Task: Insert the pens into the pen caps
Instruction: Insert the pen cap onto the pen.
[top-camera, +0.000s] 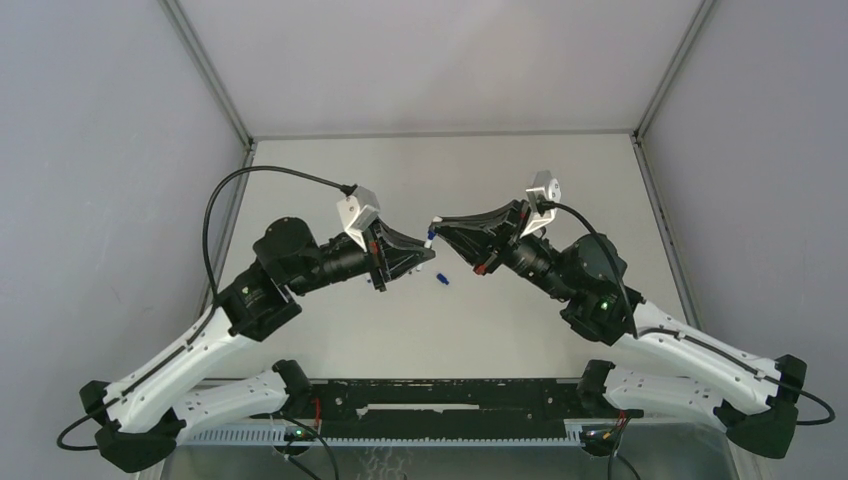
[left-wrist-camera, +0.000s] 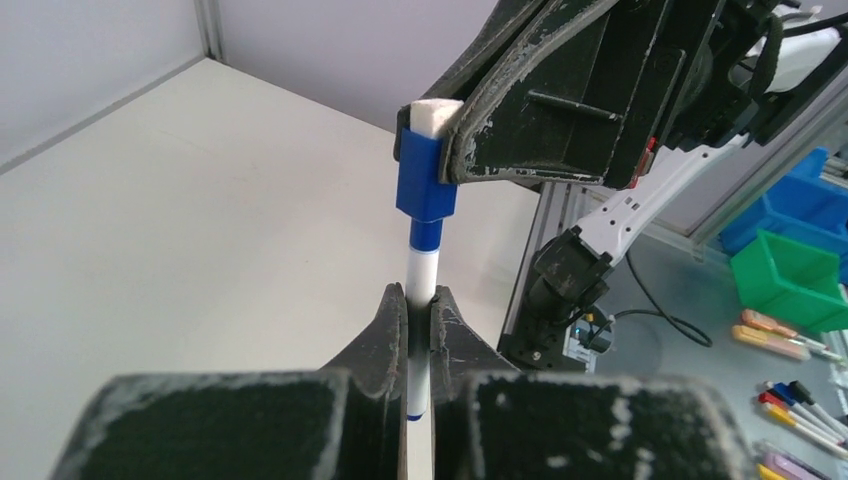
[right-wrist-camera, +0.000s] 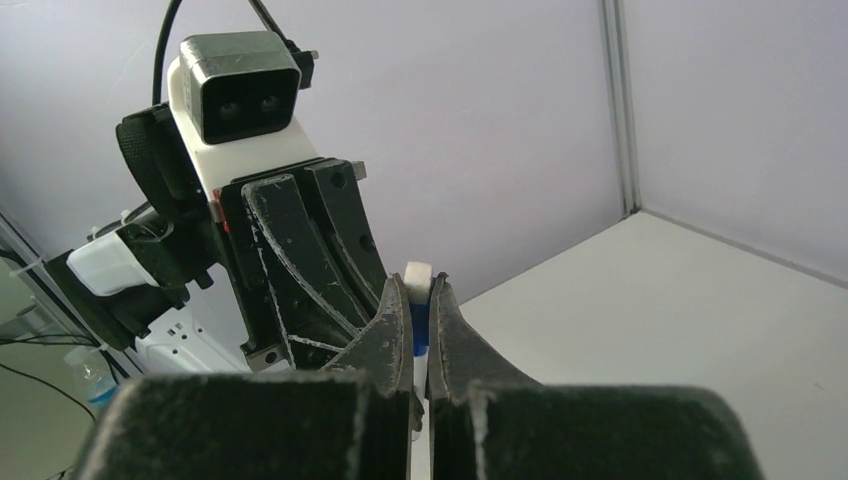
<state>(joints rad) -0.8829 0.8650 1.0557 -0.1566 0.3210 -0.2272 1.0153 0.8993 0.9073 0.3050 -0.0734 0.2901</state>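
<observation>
**Item under task.** 1 pen (left-wrist-camera: 421, 285) is held off the table (left-wrist-camera: 180, 220), spanning the gap between the 2 sets of fingertips. Its long axis runs straight out from the left fingers toward the right fingers, nose end leading. That nose sits inside 1 pen cap (left-wrist-camera: 425, 180). A short blue neck shows between cap and barrel, so the pen is not fully seated.

**Materials and shape.**
- The barrel is a thin, smooth white cylinder with a blue band near its tail.
- The cap is glossy dark blue, blocky in section, with a white plug at its closed end.
- The finger pads are matt black, scuffed grey at the edges.

**Grippers.**
- The left gripper (left-wrist-camera: 420, 300) has its fingers drawn narrow, pinching the barrel at mid-length.
- The right gripper (right-wrist-camera: 420, 290) has its fingers equally narrow, clamped on the cap sides. The white plug stands just beyond its tips.

**View differences.**
- The left wrist view alone shows the cap-to-barrel joint and the blue neck.
- The right wrist view hides most of the barrel. It shows the white plug, a blue sliver between the pads, a bit of white barrel below it, and the opposing left gripper with its camera and arm behind.
- The top view shows the pen as a short stroke between the tips. It also shows 1 loose blue piece (top-camera: 441, 279) on the table just beside the left fingertips, too small to identify.
</observation>
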